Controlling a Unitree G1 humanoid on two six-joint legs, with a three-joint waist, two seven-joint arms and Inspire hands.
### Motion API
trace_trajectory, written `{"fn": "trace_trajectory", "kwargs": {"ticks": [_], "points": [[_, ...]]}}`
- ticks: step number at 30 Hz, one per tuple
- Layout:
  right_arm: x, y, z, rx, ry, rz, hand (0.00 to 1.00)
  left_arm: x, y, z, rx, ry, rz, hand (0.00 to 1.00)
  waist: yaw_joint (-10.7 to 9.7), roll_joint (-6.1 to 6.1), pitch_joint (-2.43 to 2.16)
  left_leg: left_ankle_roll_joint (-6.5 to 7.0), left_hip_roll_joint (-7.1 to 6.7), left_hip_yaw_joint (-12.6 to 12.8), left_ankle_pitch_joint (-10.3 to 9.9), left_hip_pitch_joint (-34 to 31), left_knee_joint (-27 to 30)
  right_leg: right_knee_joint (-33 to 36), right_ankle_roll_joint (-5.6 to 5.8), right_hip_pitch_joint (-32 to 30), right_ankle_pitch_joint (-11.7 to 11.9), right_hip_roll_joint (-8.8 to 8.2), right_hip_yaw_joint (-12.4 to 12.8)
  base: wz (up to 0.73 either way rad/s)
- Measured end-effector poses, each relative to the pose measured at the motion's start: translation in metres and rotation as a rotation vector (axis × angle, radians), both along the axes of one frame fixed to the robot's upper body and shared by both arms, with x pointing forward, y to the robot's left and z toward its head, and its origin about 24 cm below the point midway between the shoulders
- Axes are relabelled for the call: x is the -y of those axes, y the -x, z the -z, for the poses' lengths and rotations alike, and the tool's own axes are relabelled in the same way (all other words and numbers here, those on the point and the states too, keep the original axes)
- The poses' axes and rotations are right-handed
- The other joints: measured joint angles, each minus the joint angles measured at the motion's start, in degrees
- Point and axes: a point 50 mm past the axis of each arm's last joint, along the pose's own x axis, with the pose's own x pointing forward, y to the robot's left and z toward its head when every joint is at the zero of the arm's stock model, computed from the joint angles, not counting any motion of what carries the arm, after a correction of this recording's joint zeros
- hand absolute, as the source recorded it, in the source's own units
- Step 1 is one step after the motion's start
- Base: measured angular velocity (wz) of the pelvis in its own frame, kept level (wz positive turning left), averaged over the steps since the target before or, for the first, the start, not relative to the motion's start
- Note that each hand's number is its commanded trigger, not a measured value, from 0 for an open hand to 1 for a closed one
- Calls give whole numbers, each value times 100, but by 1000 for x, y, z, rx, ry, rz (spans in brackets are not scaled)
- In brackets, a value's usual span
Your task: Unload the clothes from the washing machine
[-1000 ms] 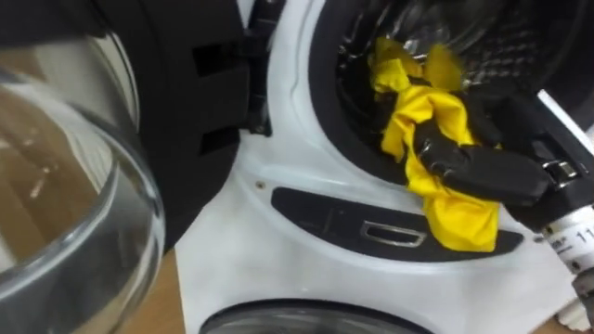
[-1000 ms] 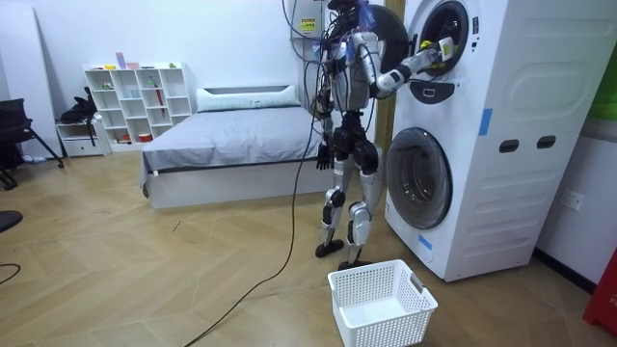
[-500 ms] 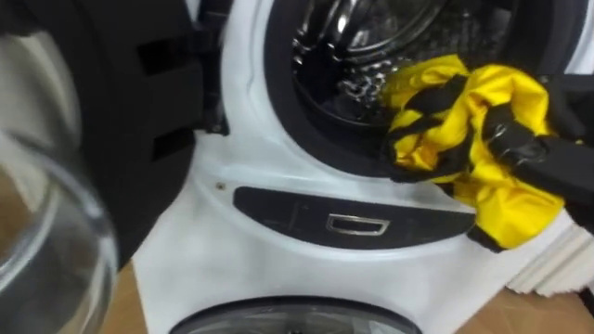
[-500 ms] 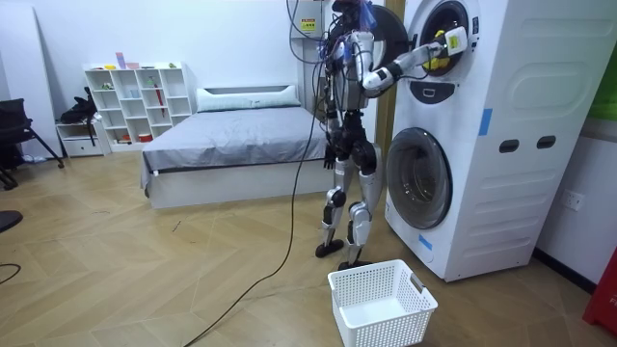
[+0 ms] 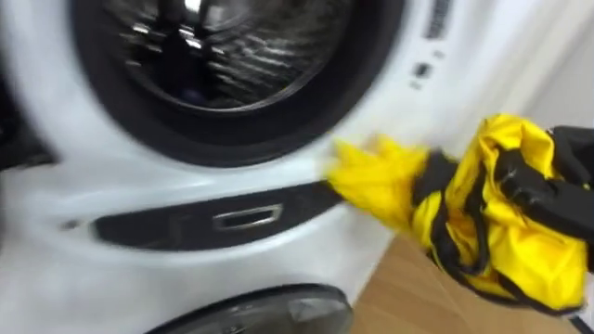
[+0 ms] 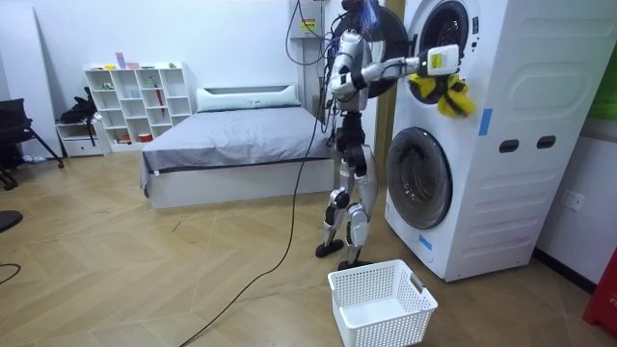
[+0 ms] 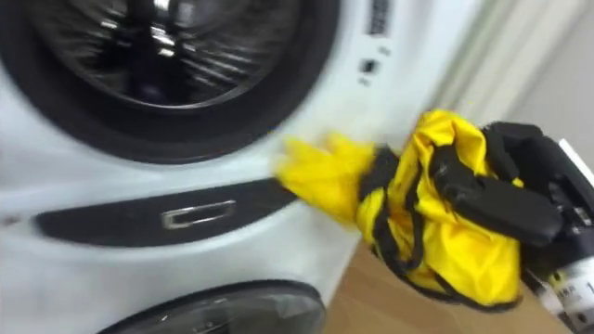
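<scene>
- Since 0.5 s ago the yellow garment (image 5: 534, 264) has come clear of the drum (image 5: 218, 56). It was at the door rim then. Now it hangs in the air outside the washing machine (image 6: 501, 116), to the right of the opening.
- My right hand (image 7: 497, 206) has its dark fingers curled round the bunched cloth, and a loose yellow end trails towards the machine's front.
- In the room view the robot stands upright beside the 2 stacked machines with its right arm stretched out. The garment dangles below the hand, in front of the upper door.
- The part of the drum I can see shows bare metal. I cannot tell whether more clothes lie deeper in.
- I judge the pull-out done for this 1 garment.
- Still to do is the drop. The white basket (image 6: 381, 304) sits on the floor near the robot's feet, with nothing in it that I can see.
</scene>
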Motion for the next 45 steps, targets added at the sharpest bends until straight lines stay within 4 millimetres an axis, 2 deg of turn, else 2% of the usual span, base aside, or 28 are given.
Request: {"fn": "trace_trajectory", "kwargs": {"ticks": [3,4,5,7,9,11,12,13,16,18,19,21,23,25,27,29,30,32,35,38,42,43,44,45], "points": [[9,6,19,-91,26,43,100,3,-11,1,9,7,32,0,-109,29,-13,-88,70,262,-57,-4,76,37,-28,-77,31,133,240,-48],[10,9,23,-114,40,54,100,4,-13,1,14,11,37,0,-115,42,-21,-103,83,300,-67,-8,86,33,-36,-79,36,154,267,-31],[12,15,31,-158,56,69,100,6,-18,1,27,26,45,0,-155,85,-52,-116,102,338,-74,-20,87,24,-45,-96,41,180,297,-20],[16,21,46,-221,39,81,100,9,-24,2,39,47,61,0,-235,147,-61,-138,112,389,-87,3,104,30,-55,-115,47,217,379,-20],[15,25,75,-328,-3,98,100,14,-28,3,32,58,108,0,-232,187,-77,-156,81,462,-100,7,122,89,-59,-198,53,282,526,-39],[13,28,96,-409,-10,102,100,17,-31,4,33,73,118,0,-243,248,-61,-155,83,446,-100,-11,122,142,-56,-262,54,301,582,-28],[13,33,110,-470,-15,117,100,19,-32,4,36,79,121,0,-238,307,-82,-153,83,441,-110,-70,123,168,-53,-314,56,317,610,-16],[12,35,117,-498,-18,126,100,20,-34,4,37,80,133,0,-240,350,-96,-143,86,431,-129,-99,122,182,-53,-354,56,323,601,-11],[13,43,141,-603,-27,164,100,25,-38,6,36,91,168,0,-231,557,-90,-117,69,449,-143,-243,168,292,-45,-565,59,312,606,-7],[14,49,156,-665,-35,199,100,29,-39,7,40,100,166,0,-223,723,-77,-110,54,449,-146,-351,186,345,-41,-674,56,307,620,-2],[16,50,166,-702,-43,226,100,31,-38,7,43,104,161,0,-214,822,-36,-100,44,422,-146,-401,200,346,-26,-702,46,289,608,4],[21,50,182,-766,-56,300,100,34,-37,9,45,113,170,0,-232,1018,-90,-64,-24,379,-126,-597,226,388,-12,-920,36,247,611,6],[23,48,189,-774,-68,339,100,36,-39,9,59,118,176,0,-247,1087,-46,-37,-49,325,-109,-723,246,453,4,-1044,16,213,603,11],[24,45,197,-789,-87,374,100,39,-39,9,74,131,168,0,-240,1159,-53,-28,-55,285,-104,-848,298,497,5,-1167,13,192,587,9],[22,38,201,-781,-123,410,100,40,-42,9,105,148,120,0,-216,1237,-68,18,-123,0,-84,-1072,334,582,6,-1401,-15,140,537,10],[22,27,205,-770,-156,437,100,41,-43,9,126,161,84,0,-249,1300,-37,63,-153,-55,-64,-1237,364,581,23,-1553,-5,100,514,12],[24,25,209,-780,-164,468,100,43,-45,9,134,168,80,0,-244,1371,-48,77,-158,-86,-65,-1352,394,594,31,-1656,1,83,503,12],[25,22,214,-795,-186,497,100,44,-47,9,143,170,84,0,-219,1472,-28,98,-180,-119,-56,-1476,416,680,40,-1785,-17,48,465,12],[27,21,223,-827,-221,546,100,47,-50,9,157,177,107,0,-211,1617,-23,144,-241,-235,-24,-1663,440,917,29,-2032,-91,-39,343,19],[29,25,229,-850,-241,587,100,50,-56,9,176,185,113,0,-93,1632,-19,177,-321,-369,6,-1755,439,1090,21,-2202,-210,-91,337,12],[36,21,227,-821,-265,635,100,53,-66,7,210,190,122,0,-93,1657,-13,217,-392,-480,112,-1951,405,1140,21,-2390,-225,-195,233,17],[37,20,227,-820,-265,642,53,54,-66,7,213,192,122,0,-96,1665,-9,222,-398,-497,120,-1967,405,1143,20,-2401,-224,-211,205,18],[39,19,226,-812,-270,658,0,56,-67,8,222,196,124,0,-102,1687,-3,232,-411,-525,136,-2006,402,1148,21,-2433,-225,-233,188,16],[41,17,224,-797,-276,674,0,58,-68,8,229,199,125,0,-96,1706,4,243,-425,-532,155,-2057,401,1157,26,-2481,-222,-256,177,14]]}}
